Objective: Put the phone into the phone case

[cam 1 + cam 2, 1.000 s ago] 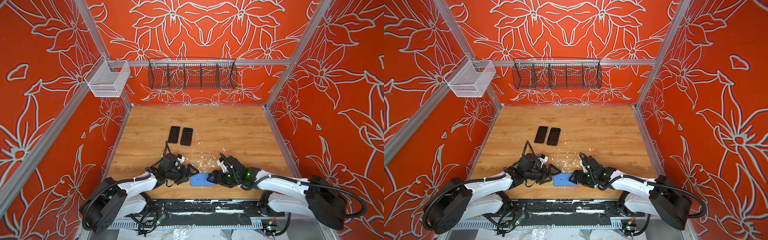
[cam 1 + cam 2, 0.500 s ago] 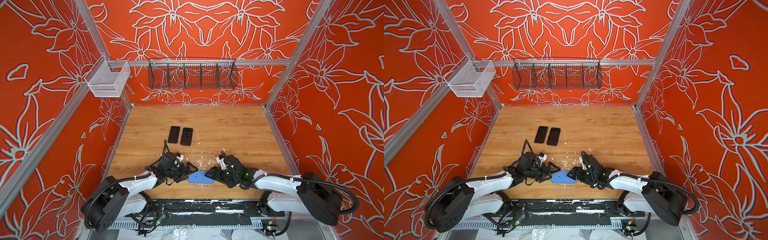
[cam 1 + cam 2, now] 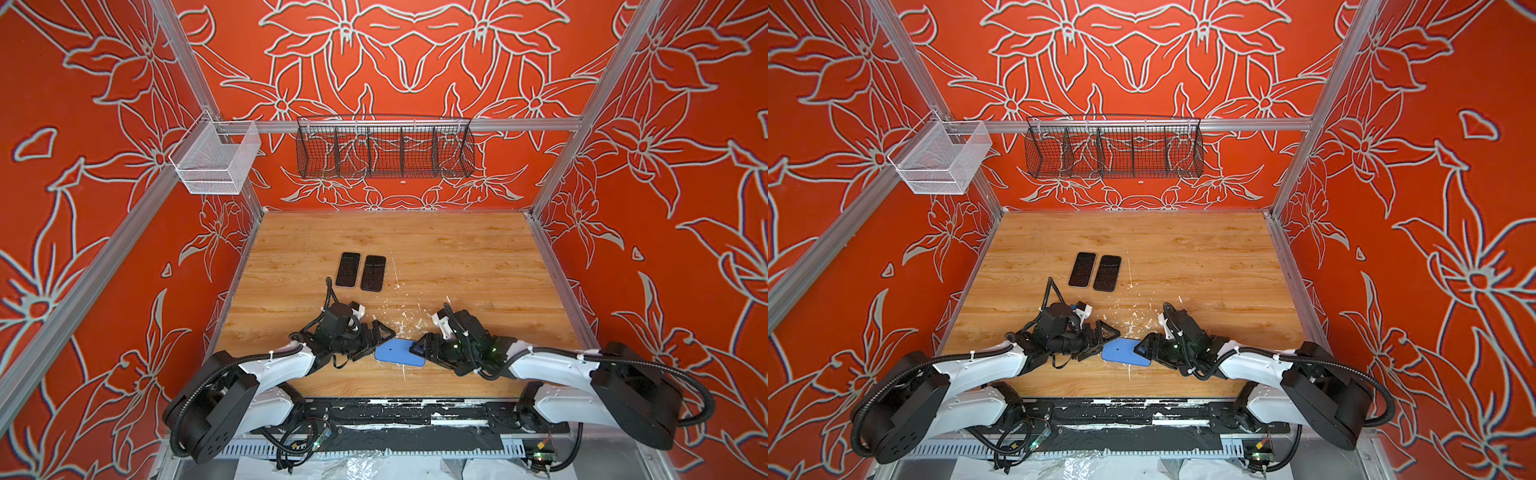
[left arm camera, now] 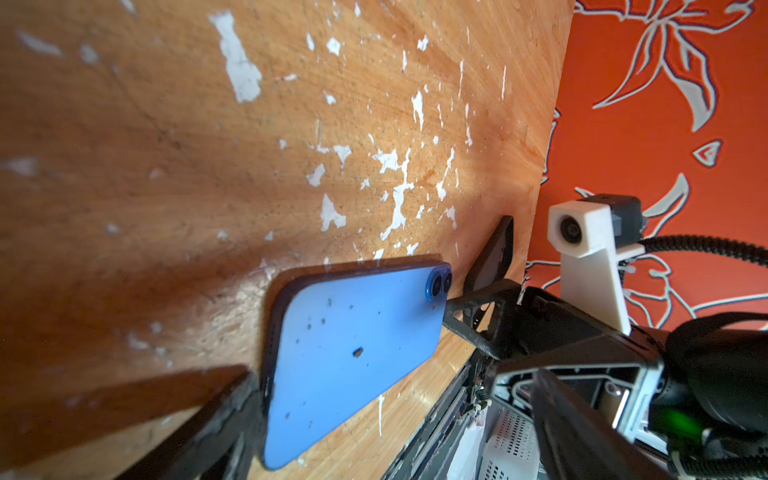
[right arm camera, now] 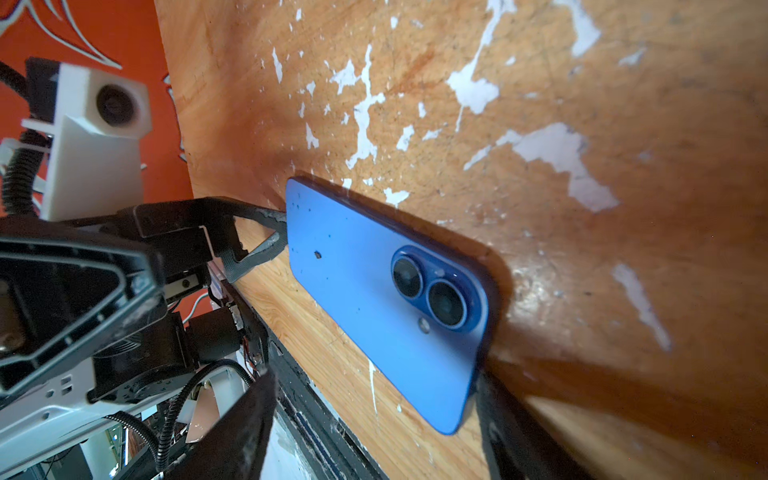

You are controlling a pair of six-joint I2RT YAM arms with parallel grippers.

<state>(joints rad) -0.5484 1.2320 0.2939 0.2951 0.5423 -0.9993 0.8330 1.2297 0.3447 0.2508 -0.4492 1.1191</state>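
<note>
A blue phone (image 3: 397, 352) (image 3: 1123, 352) lies flat near the table's front edge, back up, twin lenses toward my right arm. My left gripper (image 3: 376, 343) (image 4: 392, 374) is open wide, one finger (image 4: 232, 415) against the phone's lens-free end. My right gripper (image 3: 419, 350) (image 5: 376, 382) is open too, one finger (image 5: 498, 415) touching the phone's edge by the lenses, the other off it. Nothing is gripped. Two dark phone-sized slabs (image 3: 348, 269) (image 3: 373, 273) lie side by side mid-table; I cannot tell which one is the phone case.
A black wire basket (image 3: 384, 149) hangs on the back wall and a white mesh basket (image 3: 216, 160) on the left rail. The wooden table (image 3: 457, 257) has chipped white patches near the grippers. A black rail (image 3: 407, 405) runs just beyond the front edge, close to the phone.
My right gripper has crept left against the phone, its jaws narrowing slightly. The phone has slid a little left and away from the front edge. The left arm has hardly moved.
</note>
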